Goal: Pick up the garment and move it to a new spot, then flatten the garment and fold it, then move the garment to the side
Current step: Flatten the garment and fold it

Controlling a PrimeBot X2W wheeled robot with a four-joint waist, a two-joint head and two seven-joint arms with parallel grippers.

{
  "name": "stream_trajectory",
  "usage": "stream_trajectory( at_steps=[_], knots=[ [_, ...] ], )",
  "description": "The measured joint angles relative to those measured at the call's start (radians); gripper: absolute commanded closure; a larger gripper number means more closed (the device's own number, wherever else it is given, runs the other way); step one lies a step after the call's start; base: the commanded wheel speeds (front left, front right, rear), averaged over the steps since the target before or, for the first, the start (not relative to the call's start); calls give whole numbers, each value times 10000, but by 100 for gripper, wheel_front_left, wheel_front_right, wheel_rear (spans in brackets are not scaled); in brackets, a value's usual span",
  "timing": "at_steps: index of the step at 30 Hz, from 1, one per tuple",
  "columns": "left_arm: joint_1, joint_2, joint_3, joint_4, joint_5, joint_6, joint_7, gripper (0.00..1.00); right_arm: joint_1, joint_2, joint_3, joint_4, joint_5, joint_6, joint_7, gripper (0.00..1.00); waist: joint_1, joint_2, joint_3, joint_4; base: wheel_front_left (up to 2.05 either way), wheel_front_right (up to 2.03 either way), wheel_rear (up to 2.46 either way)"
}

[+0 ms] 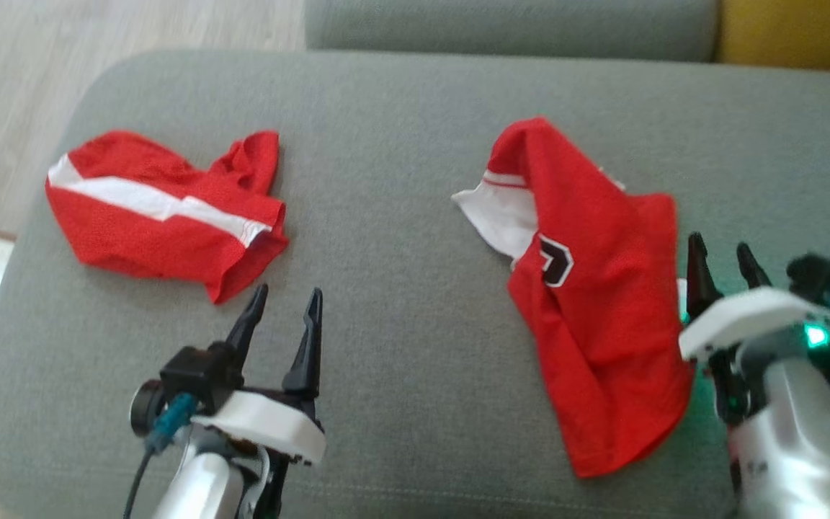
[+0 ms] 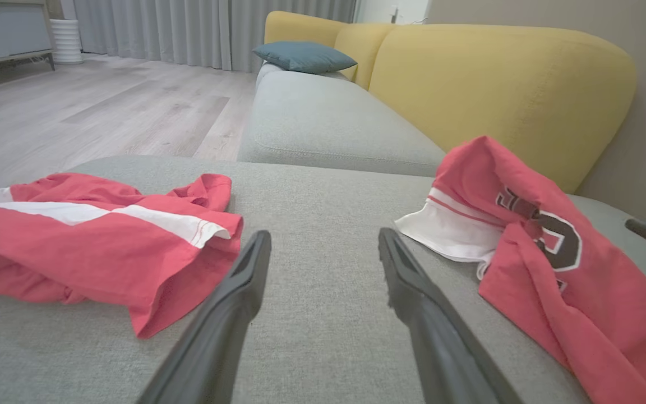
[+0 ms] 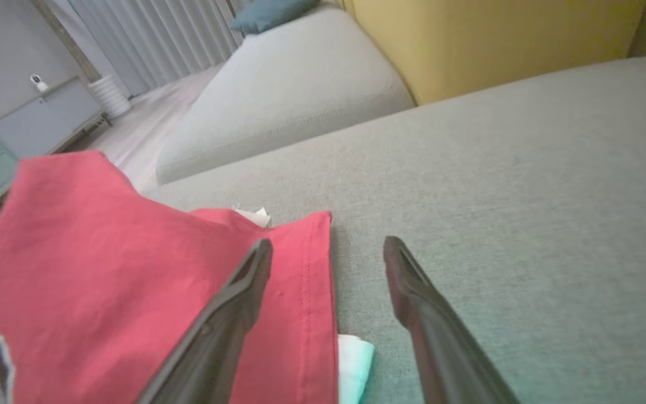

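Note:
A crumpled red garment (image 1: 602, 310) with a white panel and a dark number lies on the right half of the grey seat (image 1: 400, 303); it shows in the left wrist view (image 2: 581, 292) and the right wrist view (image 3: 104, 269). My right gripper (image 1: 718, 245) stands open at its right hem, the left finger (image 3: 233, 303) over the red cloth, nothing held. A second red garment (image 1: 163, 216) with a white stripe lies bunched at the left (image 2: 76, 241). My left gripper (image 1: 288, 292) is open over bare cushion (image 2: 324, 235) between the two, just right of the striped one.
The grey seat's left edge drops to pale wood floor (image 1: 19, 108). A second grey cushion (image 2: 328, 123) extends behind, with a yellow backrest (image 2: 497, 90) and a blue pillow (image 2: 303, 56). A small white cloth bit (image 3: 354, 359) peeks from under the right garment's hem.

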Motion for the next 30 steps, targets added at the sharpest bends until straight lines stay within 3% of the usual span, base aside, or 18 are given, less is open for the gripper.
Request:
stream_trajectory(
  at_steps=[14, 15, 21, 30],
  knots=[
    [-726, -370, 535, 157, 268, -439, 0, 0, -2835, -59, -719, 3053, -1534, 0, 1181, 0, 0, 0, 1478, 440, 0, 0, 0],
    [-729, -374, 556, 186, 268, -441, 0, 0, -2973, -67, -635, 3164, -1551, 0, 1227, 100, 0, 0, 1491, 415, 0, 0, 0],
    [-743, -408, 708, 293, 276, -525, 0, 0, -3294, -401, -115, 3488, -1873, 0, 1007, 100, 0, 0, 1350, 235, 0, 0, 0],
    [-738, -472, 802, 314, 274, -616, 0, 0, -4524, -2930, -88, 3361, -2830, 0, 986, 100, 0, 0, 1070, 144, 0, 0, 0]
  ],
)
